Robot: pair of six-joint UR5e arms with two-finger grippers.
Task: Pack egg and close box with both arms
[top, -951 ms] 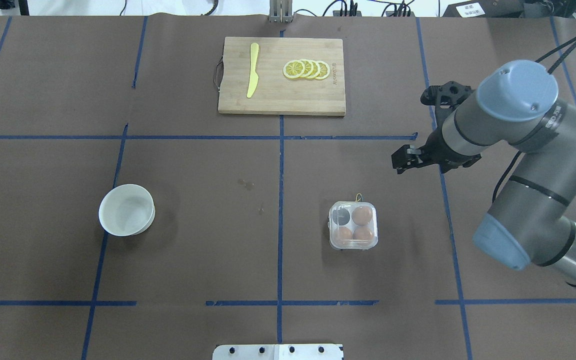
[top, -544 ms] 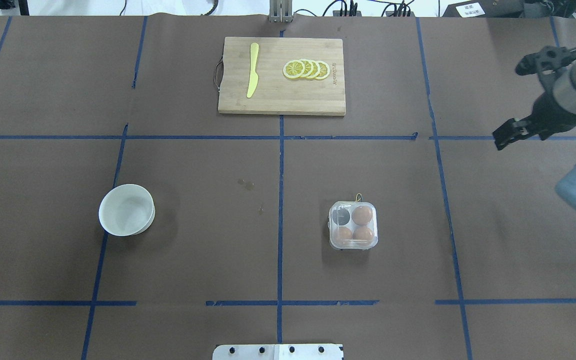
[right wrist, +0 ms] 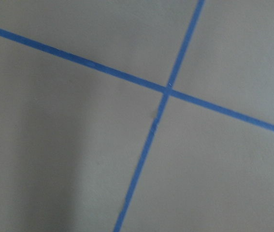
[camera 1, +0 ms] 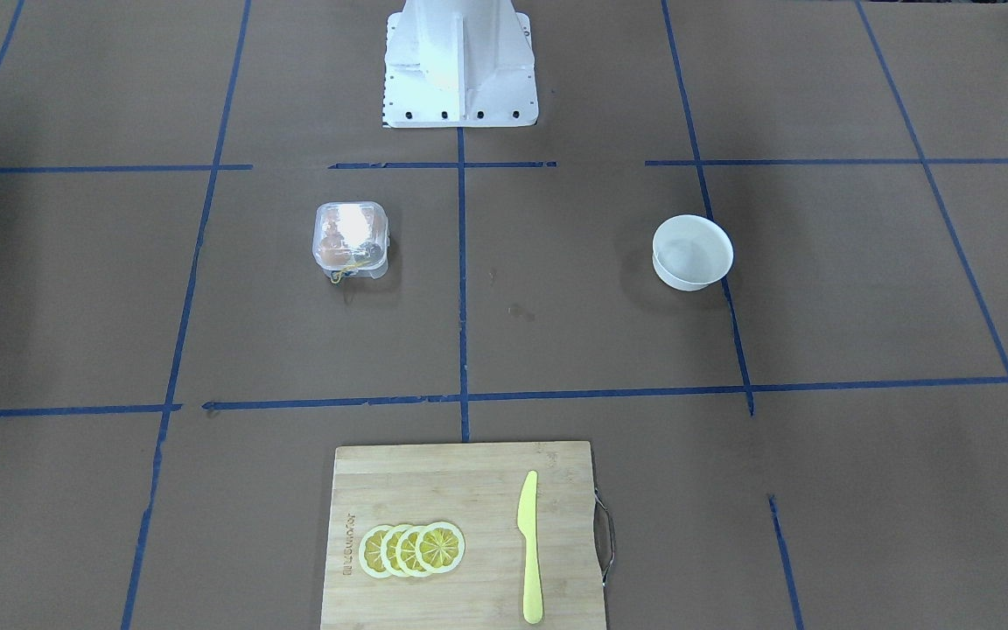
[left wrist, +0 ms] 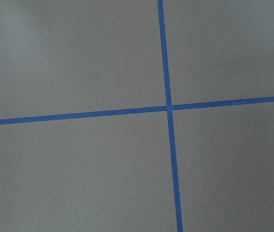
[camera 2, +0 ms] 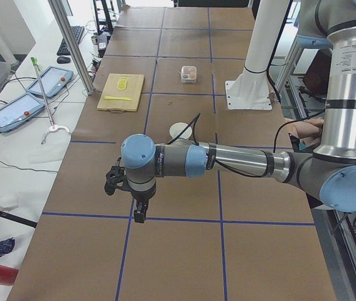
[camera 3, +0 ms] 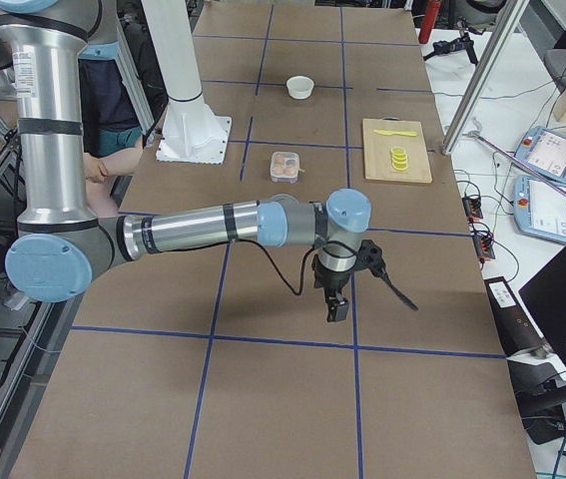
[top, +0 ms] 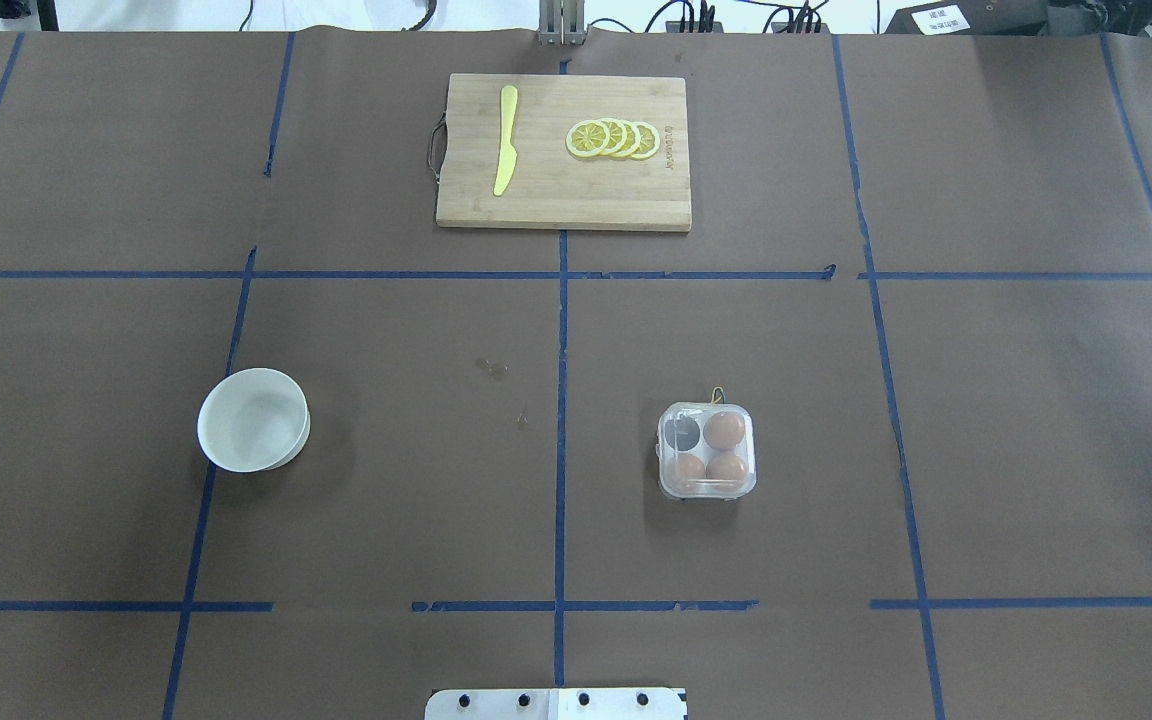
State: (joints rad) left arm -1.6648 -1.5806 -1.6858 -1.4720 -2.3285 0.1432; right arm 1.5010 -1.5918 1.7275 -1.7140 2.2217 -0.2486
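Withdrawn from the overhead view, where it hung a second ago, the right arm [camera 3: 193,228] now stretches low over the worktop [top: 436,500] at its own end, well apart from the goods. Its right claw [camera 3: 336,311] shows only from the side, as does the left claw [camera 2: 139,216], so whether either is open or closed cannot be told. The egg carton [top: 707,450] sits right of centre, its lid seemingly down over three eggs [top: 725,430], the far-left cup dark. The white bowl [top: 254,458] stands left. Packing looks finished.
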